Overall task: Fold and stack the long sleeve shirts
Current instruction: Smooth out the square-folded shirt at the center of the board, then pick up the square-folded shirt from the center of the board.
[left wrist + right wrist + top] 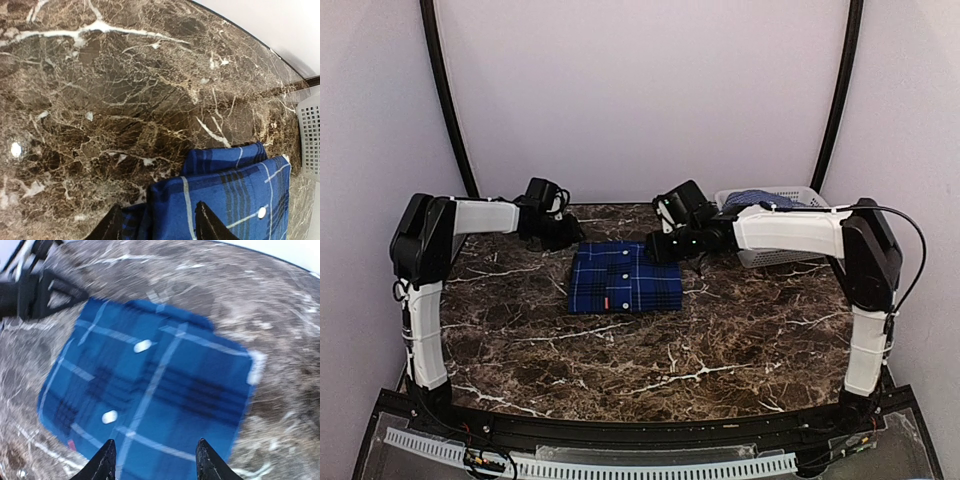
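Observation:
The dark blue plaid shirt (623, 278) lies folded into a flat rectangle on the marble table (720, 340). It shows in the left wrist view (225, 195) and in the blurred right wrist view (150, 390). My left gripper (563, 232) is open at the shirt's far left corner, with its fingertips (207, 220) over the cloth edge. My right gripper (660, 248) is open and empty above the shirt's far right edge, with its fingertips (205, 460) spread over the plaid. The lighter blue checked shirt (760, 199) lies in the basket.
A pale lattice basket (798, 195) stands at the back right of the table, behind my right arm; its edge shows in the left wrist view (311, 135). A flat wall rises close behind the table.

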Controlling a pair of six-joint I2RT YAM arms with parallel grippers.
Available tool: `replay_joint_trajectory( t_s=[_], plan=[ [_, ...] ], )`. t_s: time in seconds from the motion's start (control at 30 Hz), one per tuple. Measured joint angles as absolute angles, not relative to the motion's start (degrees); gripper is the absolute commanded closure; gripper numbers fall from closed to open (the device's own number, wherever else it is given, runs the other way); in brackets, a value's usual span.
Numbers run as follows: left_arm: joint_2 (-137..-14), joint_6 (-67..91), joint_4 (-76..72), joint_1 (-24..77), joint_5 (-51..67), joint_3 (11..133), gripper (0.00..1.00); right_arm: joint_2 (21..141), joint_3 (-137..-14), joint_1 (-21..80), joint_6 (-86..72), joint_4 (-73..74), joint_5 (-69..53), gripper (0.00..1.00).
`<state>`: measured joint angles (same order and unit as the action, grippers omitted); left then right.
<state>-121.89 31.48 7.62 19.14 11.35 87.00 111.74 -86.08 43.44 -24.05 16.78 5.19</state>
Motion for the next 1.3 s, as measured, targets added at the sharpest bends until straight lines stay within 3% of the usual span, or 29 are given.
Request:
replay_joint_trajectory(
  t_s=[0.2, 0.47, 0.73, 0.93, 1.13, 1.3],
  plan=[
    [-113.25, 31.70, 10.35, 19.11, 10.37, 84.03, 0.51, 118.15, -93.01, 51.77, -24.18, 20.34, 6.76, 0.48],
    [-105.69, 32.23, 10.46, 19.14, 15.46, 70.85, 0.51, 132.75, -102.41, 52.38, -24.34, 23.20, 8.80, 0.38],
    [-104.84, 32.67, 10.39, 19.14, 21.19, 60.36, 0.49, 133.40, -104.57, 52.40, -24.71, 23.97, 9.06, 0.33],
    [-104.20, 33.04, 8.93, 19.14, 22.98, 59.09, 0.49, 131.70, -104.47, 52.40, -24.82, 25.67, 8.34, 0.32],
    [-104.22, 33.45, 7.57, 19.14, 23.75, 59.16, 0.44, 125.14, -101.89, 52.31, -25.12, 26.98, 7.73, 0.37],
    [-106.02, 33.61, 7.79, 19.14, 23.40, 61.65, 0.43, 118.34, -94.87, 51.70, -25.85, 25.78, 7.66, 0.51]
  ],
)
